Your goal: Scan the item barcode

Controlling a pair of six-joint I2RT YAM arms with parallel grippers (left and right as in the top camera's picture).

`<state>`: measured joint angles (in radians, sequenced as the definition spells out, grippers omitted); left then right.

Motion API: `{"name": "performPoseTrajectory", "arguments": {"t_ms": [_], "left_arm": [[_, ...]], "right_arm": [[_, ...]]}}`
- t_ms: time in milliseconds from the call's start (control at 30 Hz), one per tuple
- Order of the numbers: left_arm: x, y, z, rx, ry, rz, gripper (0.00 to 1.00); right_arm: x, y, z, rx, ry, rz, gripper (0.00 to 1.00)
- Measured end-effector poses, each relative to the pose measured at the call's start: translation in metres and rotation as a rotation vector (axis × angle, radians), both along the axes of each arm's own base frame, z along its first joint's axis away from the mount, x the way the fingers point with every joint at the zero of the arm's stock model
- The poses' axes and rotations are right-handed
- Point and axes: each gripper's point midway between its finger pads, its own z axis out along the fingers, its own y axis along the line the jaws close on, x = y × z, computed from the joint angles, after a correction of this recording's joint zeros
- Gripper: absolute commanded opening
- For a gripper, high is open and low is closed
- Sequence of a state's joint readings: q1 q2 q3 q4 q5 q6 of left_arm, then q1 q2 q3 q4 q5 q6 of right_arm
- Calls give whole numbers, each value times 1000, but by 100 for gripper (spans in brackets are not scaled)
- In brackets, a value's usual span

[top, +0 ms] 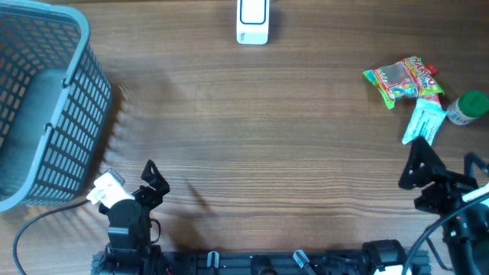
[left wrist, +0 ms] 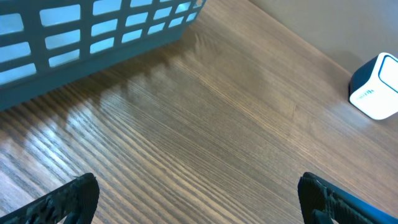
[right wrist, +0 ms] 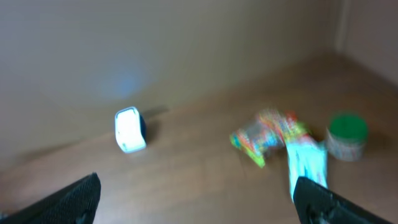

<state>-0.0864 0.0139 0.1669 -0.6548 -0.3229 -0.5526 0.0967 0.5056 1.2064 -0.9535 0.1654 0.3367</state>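
No print is legible on the candy bag [top: 401,80] or the white scanner [top: 253,21].

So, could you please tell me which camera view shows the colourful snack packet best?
The overhead view: the snack packet lies whole and sharp at the table's right side, next to a pale blue sachet and a green-lidded jar. The right wrist view shows it too, but motion-blurred. The left wrist view does not show it at all.

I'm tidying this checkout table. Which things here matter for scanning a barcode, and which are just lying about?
Belongs to the job:
- scanner
- sweets bag
- pale blue packet
- green-capped jar

Just lying about, as far as scanning goes:
- basket
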Motion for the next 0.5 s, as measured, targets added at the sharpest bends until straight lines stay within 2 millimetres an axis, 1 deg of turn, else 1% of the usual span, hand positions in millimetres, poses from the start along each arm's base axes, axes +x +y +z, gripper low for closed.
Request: {"name": "performPoseTrajectory", "arguments": {"t_ms": [100, 233, 300, 433, 500], "left_arm": [[0, 0, 0, 0, 0, 0, 100], [0, 0, 0, 0, 0, 0, 100], [0, 0, 0, -1, 0, 0, 100], [0, 0, 0, 0, 1, 0, 100], [0, 0, 0, 0, 1, 0, 100]], "right_arm": [[5, 7, 2, -48, -127, 52, 100], [8, 16, -6, -76, -289, 103, 100], [11, 20, -14, -84, -358, 117, 100], [25, 25, -41, -89, -436, 137, 100], [33, 27, -59, -91, -451, 144, 100]]}}
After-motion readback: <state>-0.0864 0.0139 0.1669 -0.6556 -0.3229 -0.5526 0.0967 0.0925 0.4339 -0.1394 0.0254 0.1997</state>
